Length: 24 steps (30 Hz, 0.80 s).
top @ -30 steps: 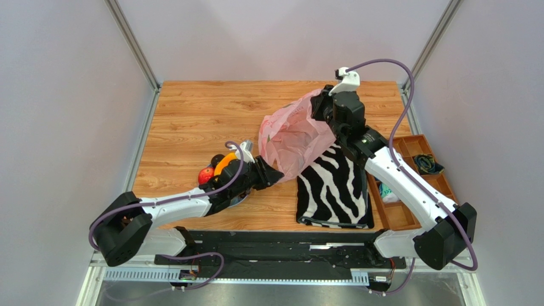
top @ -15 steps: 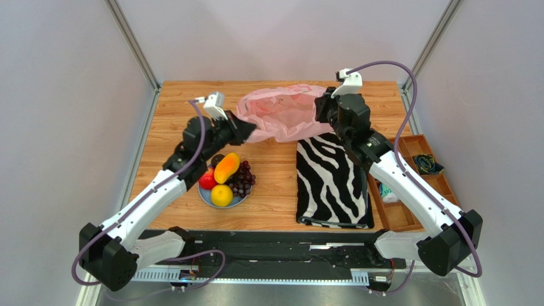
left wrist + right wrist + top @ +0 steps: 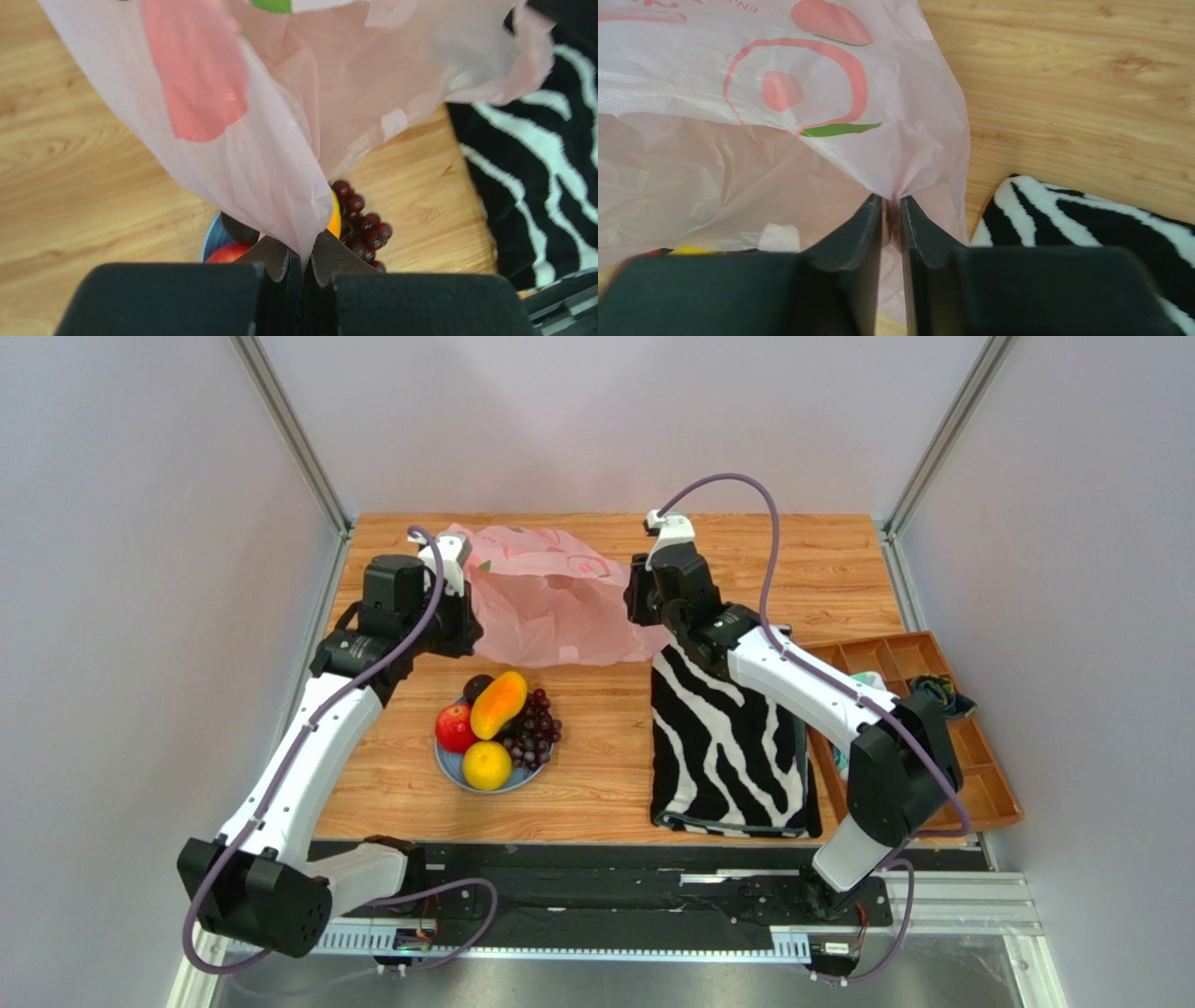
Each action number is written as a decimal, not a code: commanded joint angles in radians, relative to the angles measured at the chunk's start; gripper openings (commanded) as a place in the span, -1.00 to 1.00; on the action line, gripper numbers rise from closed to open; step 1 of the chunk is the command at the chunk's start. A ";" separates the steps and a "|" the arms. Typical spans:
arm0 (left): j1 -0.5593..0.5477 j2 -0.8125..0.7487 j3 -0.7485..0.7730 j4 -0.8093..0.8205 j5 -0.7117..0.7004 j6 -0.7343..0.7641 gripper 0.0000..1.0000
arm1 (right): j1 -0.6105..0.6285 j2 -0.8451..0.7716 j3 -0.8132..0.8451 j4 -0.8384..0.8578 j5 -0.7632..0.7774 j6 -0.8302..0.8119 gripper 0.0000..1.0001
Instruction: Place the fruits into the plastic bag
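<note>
From above: pinching the plastic bag (image 3: 540, 595) at its left edge with the left gripper (image 3: 463, 605) and at its right edge with the right gripper (image 3: 634, 602), the left clamped down on the film, the right starting to open. Hung up off the table (image 3: 800, 546) on the far side, long axis running left to right between the two. Nearer, and left of centre: the fruits (image 3: 494, 732), heaped on a blue plate (image 3: 452, 773). Among them an apple (image 3: 453, 725), a mango (image 3: 498, 704), a citrus (image 3: 487, 765) and grapes (image 3: 533, 735). All on the near side of the bag's left half, so closer to the left arm. Well apart from the right gripper, with the zebra cloth (image 3: 730, 742) lying near of it.

From the left wrist: left gripper (image 3: 303, 259) closed to a slit on a gathered fold of the plastic bag (image 3: 316, 105). Beyond the hanging fold, a look down onto the grapes (image 3: 359, 220), an edge of the apple (image 3: 226, 253) and the blue plate (image 3: 210, 241). Zebra cloth (image 3: 533, 175) off to the right.

From the right wrist: right gripper (image 3: 891, 206) almost fully closed, a pleat of the plastic bag (image 3: 773, 105) nipped between the fingers. Film spreading away leftward, zebra cloth (image 3: 1088, 217) at lower right.

Cannot tell from any view which way the mouth opens. Probably calls for bringing the mouth open toward the near left, where the fruits sit, with the left arm best placed to reach them.
</note>
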 commanded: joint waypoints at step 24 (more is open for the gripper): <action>0.052 -0.035 -0.065 -0.068 0.034 0.050 -1.00 | 0.289 -0.182 -0.098 0.035 -0.188 0.348 0.48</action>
